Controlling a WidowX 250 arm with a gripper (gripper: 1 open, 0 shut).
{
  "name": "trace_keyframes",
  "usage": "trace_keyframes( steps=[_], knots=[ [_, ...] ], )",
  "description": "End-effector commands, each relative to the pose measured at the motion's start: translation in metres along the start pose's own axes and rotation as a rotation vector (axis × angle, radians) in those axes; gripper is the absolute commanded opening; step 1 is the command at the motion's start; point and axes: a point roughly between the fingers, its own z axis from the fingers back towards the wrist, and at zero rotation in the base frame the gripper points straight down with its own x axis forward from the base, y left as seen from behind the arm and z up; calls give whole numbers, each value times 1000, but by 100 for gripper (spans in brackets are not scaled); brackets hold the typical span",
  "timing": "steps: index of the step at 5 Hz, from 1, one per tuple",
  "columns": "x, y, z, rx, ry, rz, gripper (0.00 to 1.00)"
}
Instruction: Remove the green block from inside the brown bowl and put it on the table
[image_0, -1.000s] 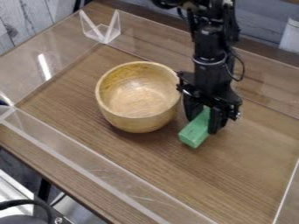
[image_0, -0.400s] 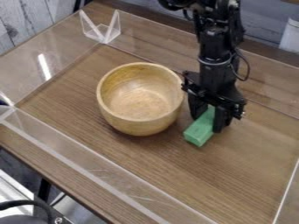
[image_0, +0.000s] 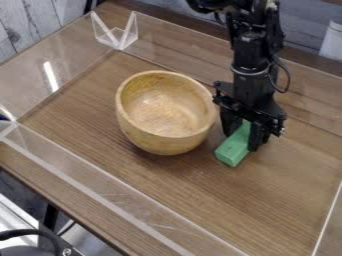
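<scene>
The green block (image_0: 233, 151) stands tilted just right of the brown bowl (image_0: 166, 112). Its lower end is at the table (image_0: 120, 190) surface and its upper end is between my fingers. My gripper (image_0: 249, 136) points straight down and is shut on the block's upper part, with black fingers on either side of it. The bowl is upright with nothing inside. The gripper's finger on the left of the view stands very close to the bowl's right rim; I cannot tell whether they touch.
Low clear acrylic walls (image_0: 80, 185) run around the table's edges. A small clear triangular piece (image_0: 115, 31) stands at the back left. The black arm (image_0: 249, 40) rises from the gripper toward the top of the view.
The bowl sits slightly further right than a second ago. The gripper and block have barely shifted, and the grip is unchanged.
</scene>
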Motion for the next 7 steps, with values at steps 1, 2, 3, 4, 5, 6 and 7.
trace_keyframes(
  steps=[1, 2, 3, 4, 5, 6, 7],
  knots=[
    [5, 1, 3, 0, -17, 3, 0],
    [6, 2, 2, -2, -16, 11, 0],
    [5, 3, 3, -4, -17, 17, 0],
    [5, 4, 5, -7, -19, 23, 0],
    [5, 4, 6, -10, -20, 29, 0],
    [4, 5, 7, -12, -20, 35, 0],
    [4, 6, 9, -14, -20, 40, 0]
  ],
)
